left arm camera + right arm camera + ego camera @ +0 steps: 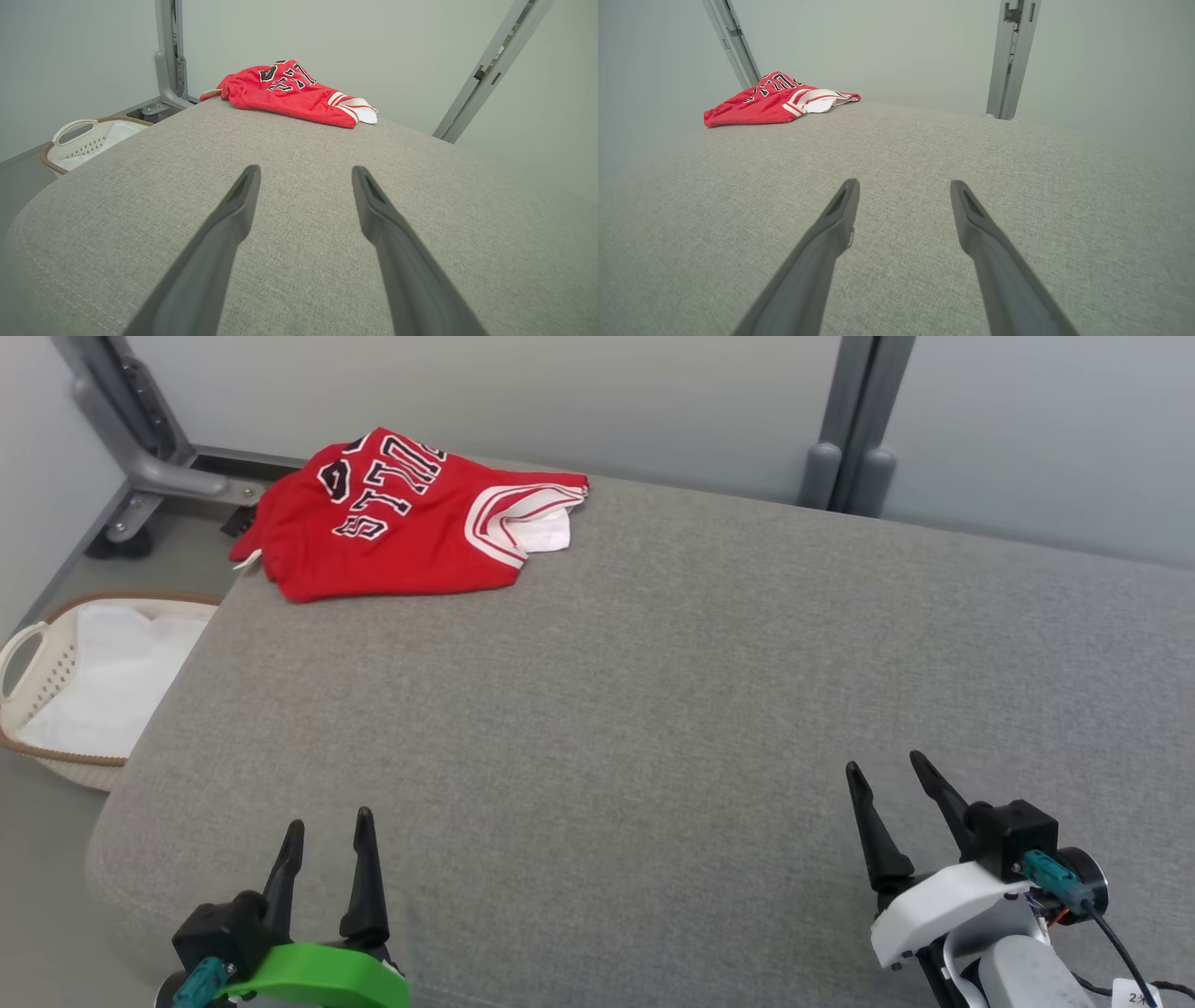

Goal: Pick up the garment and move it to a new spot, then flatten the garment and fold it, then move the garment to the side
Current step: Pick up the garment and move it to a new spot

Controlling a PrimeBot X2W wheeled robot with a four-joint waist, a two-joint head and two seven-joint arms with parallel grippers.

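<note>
garment [392, 523]: red knit cloth, matt, stitched lettering. surface [653, 709]: grey woven fabric, coarse, matt. basket [58, 665]: cream perforated plastic, smooth, braided rope rim, white cloth liner. left end effector [330, 818], right end effector [884, 762]: dark matt plastic fingers. frame posts [850, 429]: grey painted metal.

One red mesh jersey garment [392, 523] with black-and-white lettering. One cream perforated plastic basket [56, 663]. One grey fabric-covered table [653, 709]. Two black pincers, left pincer [330, 821] and right pincer [882, 761], two fingers each.
</note>
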